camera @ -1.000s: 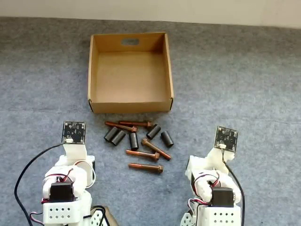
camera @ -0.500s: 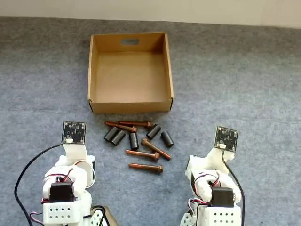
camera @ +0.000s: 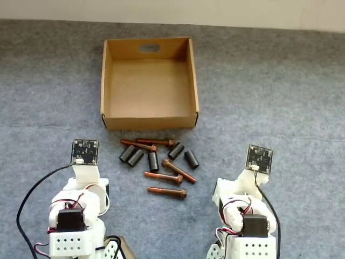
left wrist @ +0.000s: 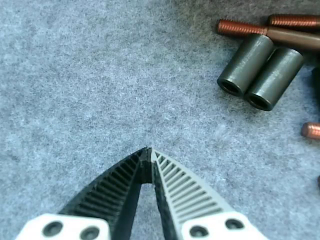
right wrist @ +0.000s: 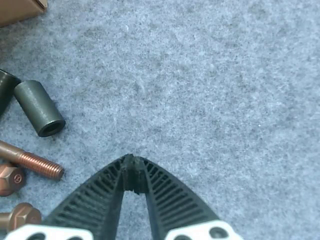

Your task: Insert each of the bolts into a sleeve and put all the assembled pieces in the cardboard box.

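Both arms sit low at the near edge. The left pincer (left wrist: 149, 152) is clenched on nothing, and so is the right pincer (right wrist: 131, 161). Between them, bolts (camera: 167, 191) and sleeves (camera: 153, 161) lie loose on the surface (camera: 280, 97), just before the box (camera: 149, 122).

We see a grey carpet (camera: 291, 91) with a short, flecked nap covering the whole work surface. At 12 o'clock it ends at a pale strip (camera: 172, 8); we cannot tell whether that is wall or floor. The light is even and the shadows are soft.
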You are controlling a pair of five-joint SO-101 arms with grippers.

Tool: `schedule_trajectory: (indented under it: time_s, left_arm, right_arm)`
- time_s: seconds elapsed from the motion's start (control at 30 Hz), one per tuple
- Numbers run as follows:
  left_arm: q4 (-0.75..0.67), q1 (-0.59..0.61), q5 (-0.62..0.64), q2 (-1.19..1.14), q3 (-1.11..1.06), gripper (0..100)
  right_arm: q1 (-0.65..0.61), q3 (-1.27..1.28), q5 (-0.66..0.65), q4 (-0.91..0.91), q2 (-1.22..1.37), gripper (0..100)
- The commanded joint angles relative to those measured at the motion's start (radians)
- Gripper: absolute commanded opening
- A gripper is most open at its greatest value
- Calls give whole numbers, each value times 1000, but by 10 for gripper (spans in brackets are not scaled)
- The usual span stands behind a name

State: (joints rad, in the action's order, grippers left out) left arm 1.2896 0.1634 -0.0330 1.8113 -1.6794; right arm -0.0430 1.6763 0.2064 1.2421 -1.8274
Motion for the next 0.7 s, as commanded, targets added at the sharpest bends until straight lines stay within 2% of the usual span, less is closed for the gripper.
schedule_trajectory:
  time_s: [0.0, 0.33, 0.57, 0.67]
  left_arm:
    - [3, 12, -8, 8, -16, 8]
    - [3, 12, -8, 8, -16, 8]
    - [3, 12, -8, 8, -16, 8]
    - [3, 12, -8, 8, -16, 8]
  right_arm:
    - [8, 125, -5, 1, -5, 17]
    - [7, 125, -8, -1, -5, 17]
    - [-68, 125, -9, -7, -5, 17]
    - [-171, 125, -3, -10, -5, 17]
